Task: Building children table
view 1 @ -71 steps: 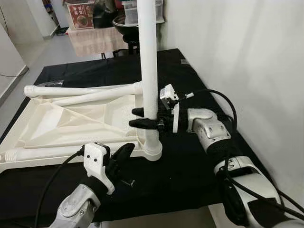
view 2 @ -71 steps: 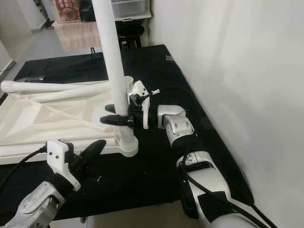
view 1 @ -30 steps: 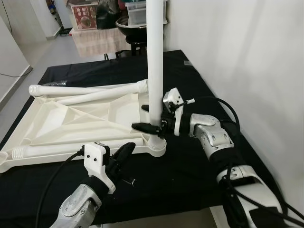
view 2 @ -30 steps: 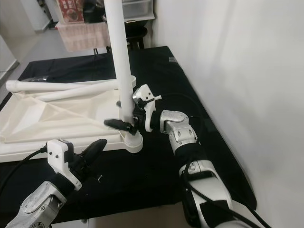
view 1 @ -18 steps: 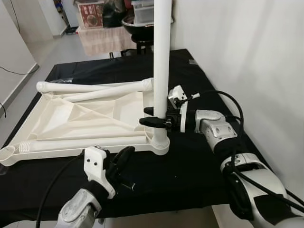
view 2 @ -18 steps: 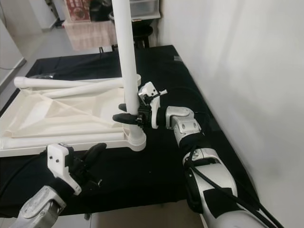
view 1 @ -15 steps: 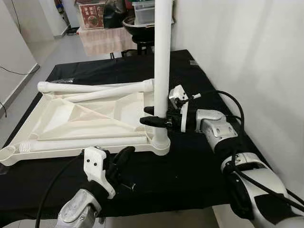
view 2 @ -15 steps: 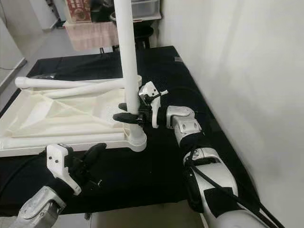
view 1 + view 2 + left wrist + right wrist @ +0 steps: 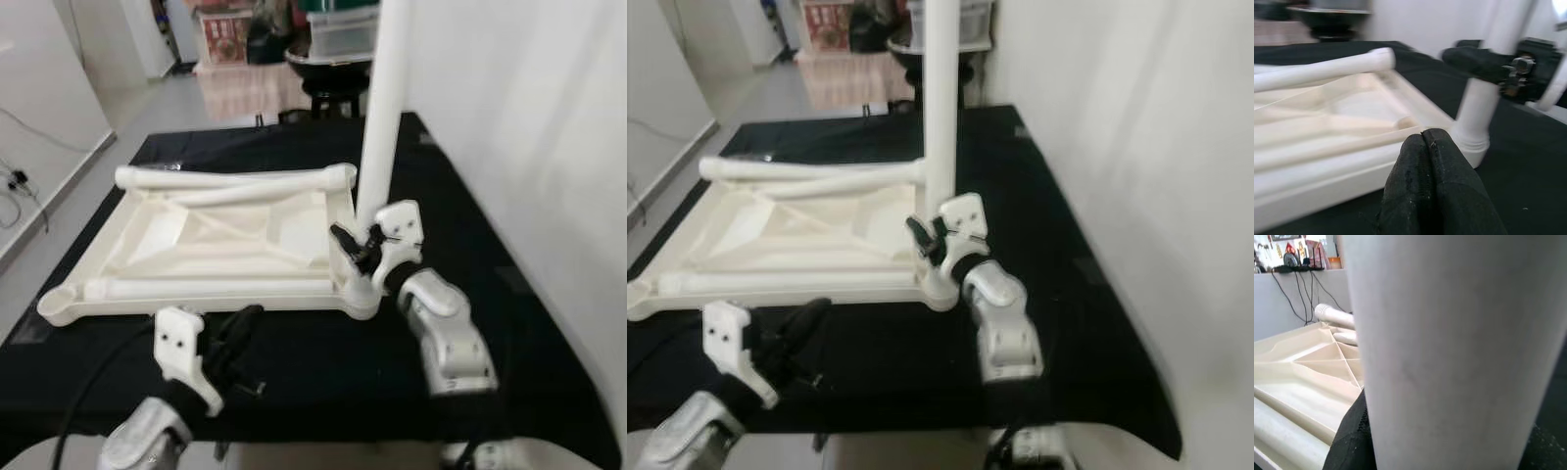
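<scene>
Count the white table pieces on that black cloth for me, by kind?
Upside-down white plastic tabletop: 1
Upright white plastic leg, standing in a corner socket, right gripper around it: 1
White plastic legs lying on the tabletop: 3
Total: 5

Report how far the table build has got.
One white leg stands upright in the corner socket of the upturned tabletop. The right gripper is clamped on it low down. Three more legs lie loose on the tabletop, still to be fitted. The left gripper is shut, holding nothing, near the tabletop's edge.
</scene>
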You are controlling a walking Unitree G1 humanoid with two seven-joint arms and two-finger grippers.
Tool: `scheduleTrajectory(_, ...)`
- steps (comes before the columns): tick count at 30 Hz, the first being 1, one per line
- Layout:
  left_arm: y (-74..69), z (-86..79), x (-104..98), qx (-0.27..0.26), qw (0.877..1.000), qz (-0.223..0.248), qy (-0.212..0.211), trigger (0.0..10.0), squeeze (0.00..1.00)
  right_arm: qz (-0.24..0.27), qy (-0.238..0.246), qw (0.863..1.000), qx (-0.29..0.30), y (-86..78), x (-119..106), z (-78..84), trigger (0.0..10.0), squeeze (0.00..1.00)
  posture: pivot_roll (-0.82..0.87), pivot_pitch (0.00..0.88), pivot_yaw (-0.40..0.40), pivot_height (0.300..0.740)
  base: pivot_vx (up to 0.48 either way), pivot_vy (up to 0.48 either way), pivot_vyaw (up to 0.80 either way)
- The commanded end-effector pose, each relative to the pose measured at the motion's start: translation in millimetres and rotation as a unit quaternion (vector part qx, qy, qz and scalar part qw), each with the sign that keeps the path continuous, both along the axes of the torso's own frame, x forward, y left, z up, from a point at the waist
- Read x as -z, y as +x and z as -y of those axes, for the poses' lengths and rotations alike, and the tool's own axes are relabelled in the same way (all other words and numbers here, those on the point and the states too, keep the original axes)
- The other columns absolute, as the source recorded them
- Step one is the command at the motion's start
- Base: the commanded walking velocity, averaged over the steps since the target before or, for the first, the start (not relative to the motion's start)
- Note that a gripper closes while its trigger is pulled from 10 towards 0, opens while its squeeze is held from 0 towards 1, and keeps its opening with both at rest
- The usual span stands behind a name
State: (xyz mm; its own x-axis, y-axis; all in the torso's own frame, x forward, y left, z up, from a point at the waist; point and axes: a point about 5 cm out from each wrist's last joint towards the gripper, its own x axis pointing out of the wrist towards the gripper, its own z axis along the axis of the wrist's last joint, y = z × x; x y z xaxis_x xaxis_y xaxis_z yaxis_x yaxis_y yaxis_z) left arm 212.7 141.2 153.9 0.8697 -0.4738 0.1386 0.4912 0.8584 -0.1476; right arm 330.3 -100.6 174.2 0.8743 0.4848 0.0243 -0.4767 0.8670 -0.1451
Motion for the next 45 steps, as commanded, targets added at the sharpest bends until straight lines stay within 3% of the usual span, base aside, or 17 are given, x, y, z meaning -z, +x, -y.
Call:
scheduleTrajectory(1,1.6,0.4,4,0.015,1.0,-0.012,0.002,10.0,0.0,-0.056,-0.042,0.997,-0.031,-0.5,27,-7.0,0.0,0.0,-0.11,0.079,0.061,0.74,0.0,0.0,0.0)
scheduleTrajectory(2,1.6,0.4,4,0.015,1.0,-0.012,0.002,10.0,0.0,-0.056,-0.042,0.997,-0.031,-0.5,27,-7.0,0.0,0.0,-0.11,0.079,0.061,0.74,0.0,0.0,0.0)
scheduleTrajectory(3,2.2,-0.2,4,0.006,1.0,-0.01,0.0,10.0,0.0,-0.066,-0.026,0.997,-0.036,1.0,23,-9.2,10.0,0.84,-0.1,0.077,0.059,0.74,0.0,0.0,0.0)
scheduleTrajectory(5,2.2,-0.2,4,0.006,1.0,-0.01,0.0,10.0,0.0,-0.066,-0.026,0.997,-0.036,1.0,23,-9.2,10.0,0.84,-0.1,0.077,0.059,0.74,0.0,0.0,0.0)
scheduleTrajectory(6,2.7,-1.0,4,-0.006,1.0,-0.007,-0.002,10.0,0.0,-0.062,0.0,0.997,-0.049,5.9,10,-10.1,10.0,1.0,-0.1,0.075,0.057,0.74,0.0,0.0,0.0)
scheduleTrajectory(11,3.3,-0.6,3,-0.009,1.0,-0.006,-0.003,10.0,0.0,-0.043,0.023,0.994,-0.094,16.1,-8,-10.0,10.0,1.0,-0.1,0.073,0.053,0.74,0.0,0.0,0.0)
scheduleTrajectory(14,4.2,0.2,3,-0.004,1.0,-0.007,-0.007,10.0,0.0,-0.027,0.039,0.97,-0.236,17.4,-24,-12.1,10.0,1.0,-0.1,0.069,0.055,0.74,0.0,0.0,0.0)
scheduleTrajectory(15,4.6,0.8,3,-0.001,1.0,-0.007,-0.008,10.0,0.0,-0.022,0.028,0.953,-0.301,17.2,-29,-11.3,10.0,0.33,-0.1,0.068,0.054,0.74,0.0,0.0,0.0)
scheduleTrajectory(16,4.6,0.8,3,-0.001,1.0,-0.007,-0.008,10.0,0.0,-0.022,0.028,0.953,-0.301,17.2,-29,-11.3,10.0,0.33,-0.1,0.068,0.054,0.74,0.0,0.0,0.0)
scheduleTrajectory(17,4.9,1.6,3,0.001,1.0,-0.007,-0.011,10.0,0.0,-0.031,0.005,0.926,-0.376,19.2,-33,-8.9,10.0,0.0,-0.1,0.068,0.052,0.74,0.0,0.0,0.0)
scheduleTrajectory(23,4.5,2.5,3,0.001,1.0,-0.007,-0.012,10.0,0.0,-0.058,0.009,0.912,-0.405,26.6,-35,-7.7,10.0,0.0,-0.09,0.069,0.047,0.74,0.0,0.0,0.0)
scheduleTrajectory(25,4.2,2.8,3,-0.001,1.0,-0.007,-0.012,10.0,0.0,-0.079,0.017,0.908,-0.411,33.0,-34,-7.6,0.0,0.0,-0.08,0.069,0.047,0.74,0.0,0.0,0.0)
scheduleTrajectory(30,4.0,3.1,3,-0.001,1.0,-0.007,-0.012,10.0,0.0,-0.09,0.015,0.901,-0.424,36.8,-33,-4.6,0.0,0.0,-0.08,0.068,0.047,0.74,0.0,0.0,0.0)
scheduleTrajectory(42,2.0,3.7,3,0.0,1.0,-0.008,-0.013,10.0,0.0,-0.069,-0.025,0.927,-0.367,35.1,-25,19.5,0.0,0.0,-0.09,0.082,0.054,0.74,0.0,0.0,0.0)
scheduleTrajectory(43,1.3,3.2,3,0.001,1.0,-0.009,-0.013,10.0,0.0,-0.071,-0.025,0.937,-0.342,33.3,-23,24.0,0.0,0.0,-0.09,0.085,0.043,0.74,0.0,0.0,0.0)
scheduleTrajectory(44,0.1,2.1,3,0.002,1.0,-0.01,-0.013,10.0,0.0,-0.068,0.006,0.986,-0.153,40.3,-14,24.4,0.0,0.0,-0.09,0.084,0.034,0.74,0.0,0.0,0.0)
scheduleTrajectory(45,0.1,2.1,3,0.002,1.0,-0.01,-0.013,10.0,0.0,-0.068,0.006,0.986,-0.153,40.3,-14,24.4,0.0,0.0,-0.09,0.084,0.034,0.74,0.0,0.0,0.0)
